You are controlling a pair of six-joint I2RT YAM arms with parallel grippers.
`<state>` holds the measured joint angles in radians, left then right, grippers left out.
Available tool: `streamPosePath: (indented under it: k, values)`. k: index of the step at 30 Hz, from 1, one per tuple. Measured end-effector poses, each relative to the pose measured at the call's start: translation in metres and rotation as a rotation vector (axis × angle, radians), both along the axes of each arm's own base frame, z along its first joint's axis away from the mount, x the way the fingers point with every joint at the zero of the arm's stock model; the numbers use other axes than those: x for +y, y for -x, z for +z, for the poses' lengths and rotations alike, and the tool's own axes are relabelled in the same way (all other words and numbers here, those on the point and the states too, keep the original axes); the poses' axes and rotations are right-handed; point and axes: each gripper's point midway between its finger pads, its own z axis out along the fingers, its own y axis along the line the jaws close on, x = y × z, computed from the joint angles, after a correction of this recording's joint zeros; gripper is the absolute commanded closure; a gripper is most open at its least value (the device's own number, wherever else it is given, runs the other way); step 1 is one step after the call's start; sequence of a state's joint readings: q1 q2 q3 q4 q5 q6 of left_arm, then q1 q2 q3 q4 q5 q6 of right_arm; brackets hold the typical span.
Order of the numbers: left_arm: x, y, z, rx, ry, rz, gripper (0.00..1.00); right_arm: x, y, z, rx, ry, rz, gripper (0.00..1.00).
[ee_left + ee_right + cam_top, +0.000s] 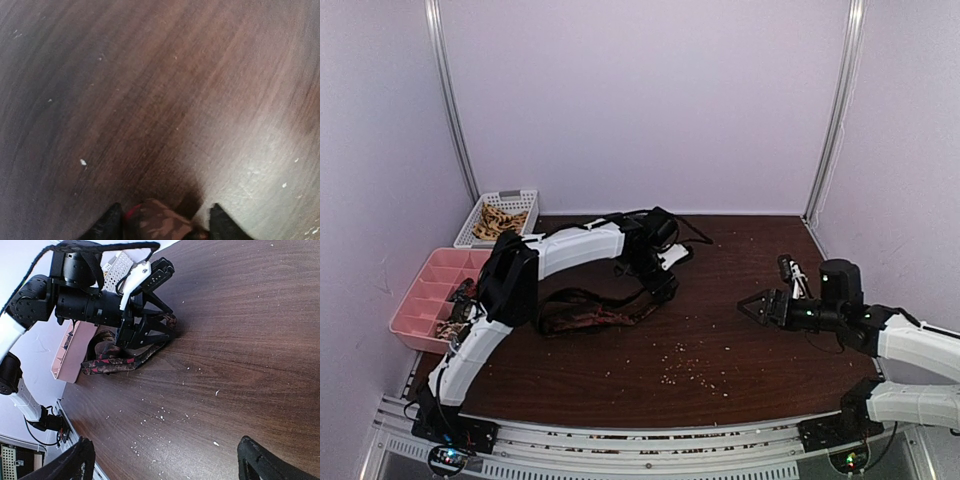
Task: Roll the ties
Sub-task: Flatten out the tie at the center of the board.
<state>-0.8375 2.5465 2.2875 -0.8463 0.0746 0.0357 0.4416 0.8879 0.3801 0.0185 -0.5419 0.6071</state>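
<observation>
While clear of table edges, left pincer closing on tie, right pincer agape

the tie lies on the table left of centre, its right end between the jaws of the left gripper. the divided tray sits at the left edge, the basket just behind it. the right gripper is well apart to the right.

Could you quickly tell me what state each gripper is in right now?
Left gripper: closing on the dark brown patterned fabric necktie.
Right gripper: open, holding nothing.
</observation>
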Motion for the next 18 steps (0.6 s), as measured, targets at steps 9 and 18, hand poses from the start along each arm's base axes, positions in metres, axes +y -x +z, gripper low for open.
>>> streamPosePath:
  k: [9, 18]
  values:
    - [-0.007, 0.004, 0.011, 0.002, 0.031, 0.006, 1.00, -0.007, 0.004, 0.001, -0.010, 0.000, -0.017, 0.01]
    - [-0.095, 0.079, 0.231, -0.227, 0.497, -0.188, 1.00, -0.015, 0.005, -0.006, -0.003, -0.001, -0.059, 0.01]
